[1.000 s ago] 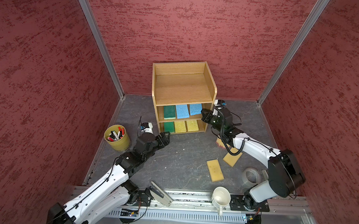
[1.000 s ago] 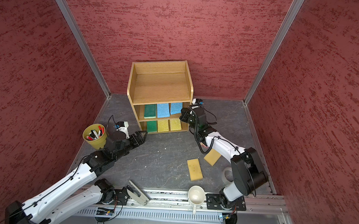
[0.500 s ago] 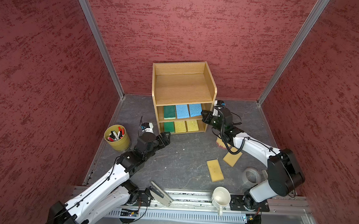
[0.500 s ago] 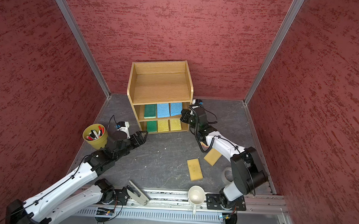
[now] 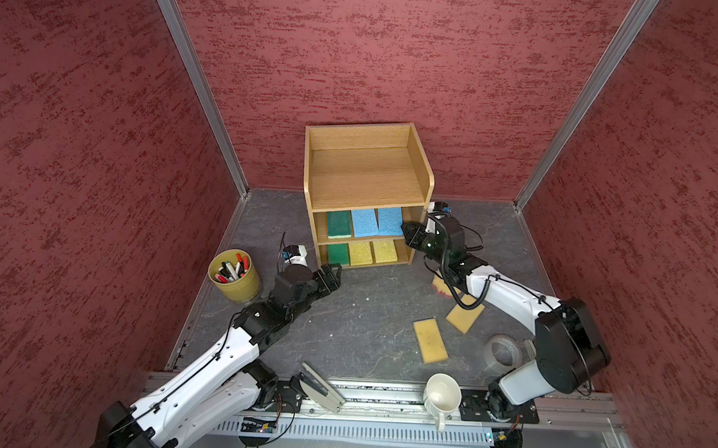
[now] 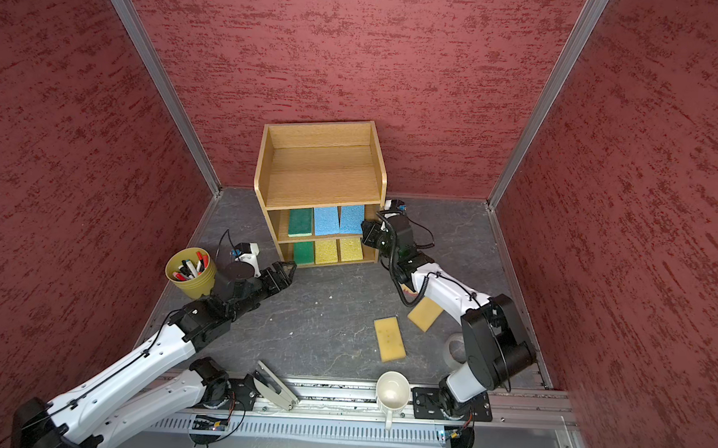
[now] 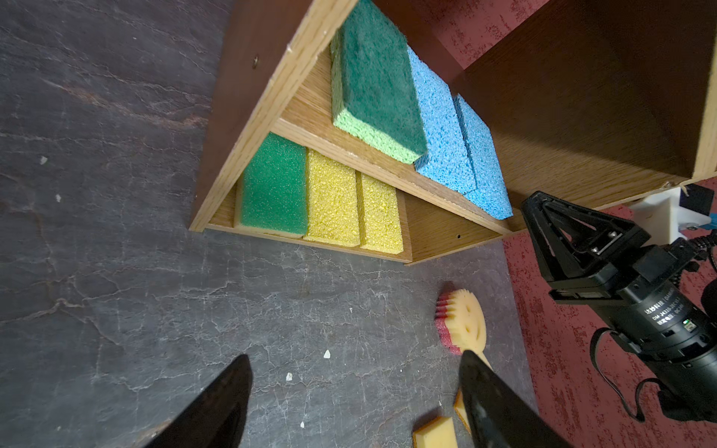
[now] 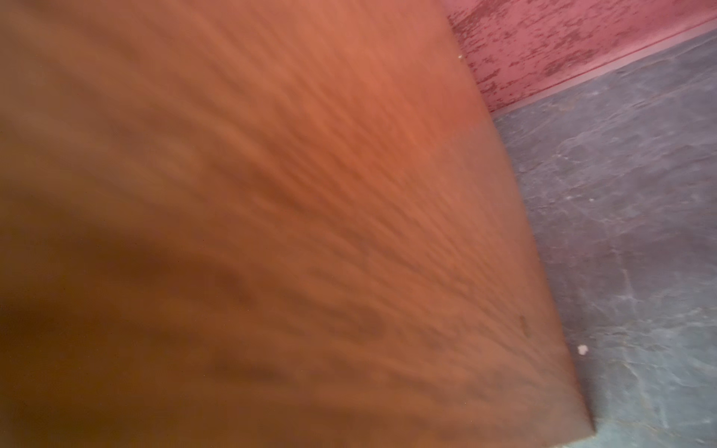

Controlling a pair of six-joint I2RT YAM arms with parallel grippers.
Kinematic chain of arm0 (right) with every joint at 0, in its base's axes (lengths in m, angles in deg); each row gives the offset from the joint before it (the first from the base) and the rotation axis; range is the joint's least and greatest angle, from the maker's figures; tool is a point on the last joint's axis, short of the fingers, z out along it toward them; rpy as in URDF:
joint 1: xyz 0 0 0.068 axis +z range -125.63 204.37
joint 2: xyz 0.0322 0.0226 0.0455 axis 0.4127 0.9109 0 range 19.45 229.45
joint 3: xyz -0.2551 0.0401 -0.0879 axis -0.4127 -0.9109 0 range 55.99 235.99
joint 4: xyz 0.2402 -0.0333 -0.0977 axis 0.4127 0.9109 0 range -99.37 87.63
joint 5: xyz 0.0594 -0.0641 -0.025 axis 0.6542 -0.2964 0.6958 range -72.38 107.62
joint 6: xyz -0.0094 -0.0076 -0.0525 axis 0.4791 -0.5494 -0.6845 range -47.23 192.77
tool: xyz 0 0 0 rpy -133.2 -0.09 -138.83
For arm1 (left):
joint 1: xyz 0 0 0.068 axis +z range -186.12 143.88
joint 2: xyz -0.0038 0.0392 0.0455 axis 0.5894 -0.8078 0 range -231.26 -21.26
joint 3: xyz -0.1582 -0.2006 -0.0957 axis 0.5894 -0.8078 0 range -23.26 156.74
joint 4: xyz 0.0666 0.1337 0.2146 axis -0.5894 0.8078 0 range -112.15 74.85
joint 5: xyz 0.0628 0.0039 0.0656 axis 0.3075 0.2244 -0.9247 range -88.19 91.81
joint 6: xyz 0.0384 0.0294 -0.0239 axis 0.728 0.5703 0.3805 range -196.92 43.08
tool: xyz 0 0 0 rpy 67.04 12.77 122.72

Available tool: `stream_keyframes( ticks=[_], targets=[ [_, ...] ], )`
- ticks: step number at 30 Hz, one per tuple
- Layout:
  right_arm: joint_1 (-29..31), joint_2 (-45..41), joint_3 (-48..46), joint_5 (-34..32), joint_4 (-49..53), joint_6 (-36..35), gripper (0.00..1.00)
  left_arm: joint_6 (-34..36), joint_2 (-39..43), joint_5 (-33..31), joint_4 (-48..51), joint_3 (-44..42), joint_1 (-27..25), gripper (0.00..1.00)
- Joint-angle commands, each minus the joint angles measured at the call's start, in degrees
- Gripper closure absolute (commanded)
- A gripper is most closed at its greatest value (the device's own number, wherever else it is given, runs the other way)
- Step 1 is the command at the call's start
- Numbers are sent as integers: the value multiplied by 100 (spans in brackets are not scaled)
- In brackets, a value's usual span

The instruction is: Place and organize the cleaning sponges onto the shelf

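The wooden shelf [image 5: 367,179] stands at the back. Its middle tier holds a green sponge [image 5: 340,224] and two blue sponges [image 5: 364,223] [image 5: 390,221]. The bottom tier holds a green sponge [image 5: 338,253] and two yellow sponges [image 5: 360,253] [image 5: 384,251]. Two tan sponges [image 5: 430,340] [image 5: 464,318] lie on the floor. The round smiley sponge [image 7: 465,322] lies under the right arm. My right gripper [image 5: 407,231] is at the shelf's right front edge, close to the right blue sponge; its jaws cannot be made out. My left gripper [image 7: 355,355] hangs open and empty over the floor, left of the shelf's front.
A yellow cup of pens [image 5: 235,276] stands at the left. A tape roll [image 5: 503,352] and a white mug [image 5: 441,397] sit at the front right. A flat tool [image 5: 321,387] lies on the front rail. The shelf's side panel [image 8: 271,232] fills the right wrist view.
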Motion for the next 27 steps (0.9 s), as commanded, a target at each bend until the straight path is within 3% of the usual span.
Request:
stream_keyframes(
  ticks=[1, 6, 19, 27],
  targets=[
    [-55, -296, -115, -326, 18, 60, 80, -22, 2, 40, -109, 54, 21, 16],
    [-53, -296, -125, 136, -73, 254, 99, -25, -7, 40, -111, 73, 14, 16],
    [-31, 86, -159, 707, -101, 636, 100, 32, -126, 58, -204, 132, 14, 16],
    [-33, 116, -169, 599, -64, 642, 100, 66, -209, 102, -262, 159, 12, 16]
  ],
)
